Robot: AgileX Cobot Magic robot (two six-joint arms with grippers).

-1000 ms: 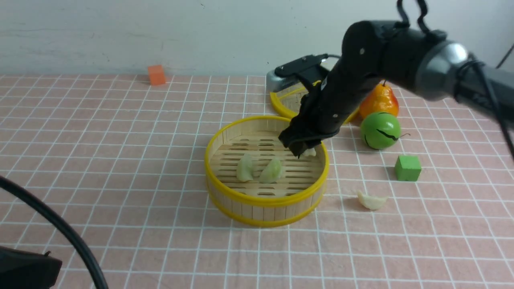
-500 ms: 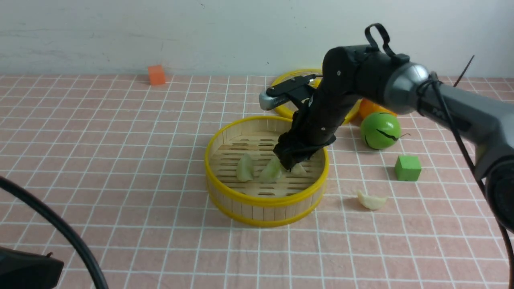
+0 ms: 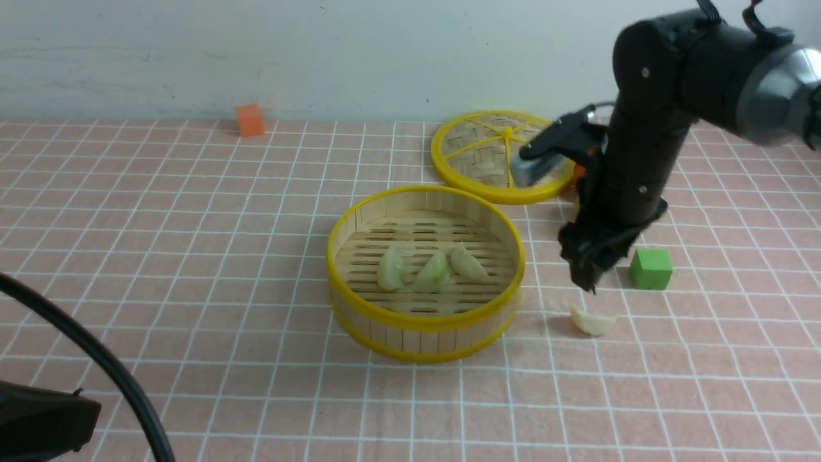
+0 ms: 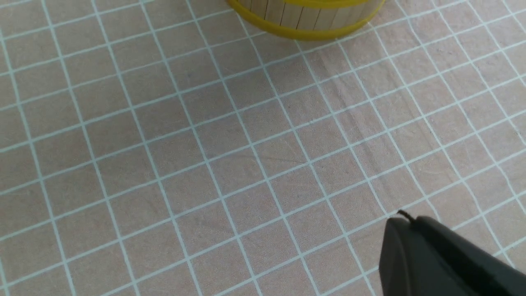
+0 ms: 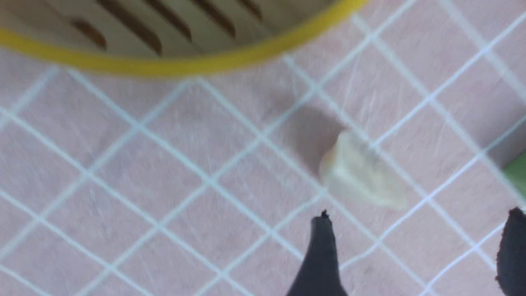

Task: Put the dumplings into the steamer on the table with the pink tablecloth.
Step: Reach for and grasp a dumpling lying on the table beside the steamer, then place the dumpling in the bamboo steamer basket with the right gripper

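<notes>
- The right gripper (image 3: 587, 279) hovers just above the one pale crescent-shaped pleated dumpling (image 3: 593, 321) on the pink grid-lined tablecloth (image 3: 192, 269); its jaws are spread wide and empty.
- That dumpling lies near the round bamboo-slat steamer with yellow rims (image 3: 423, 321), where three more dumplings (image 3: 434, 273) sit on the slatted floor.
- Centre the jaws across the dumpling's narrow width before descending; it sits nearer one finger.
- Close gently, since it looks soft.
- Stay clear of the small green cube (image 3: 651, 268).
- The left gripper (image 4: 435, 255) is closed, well apart.
</notes>
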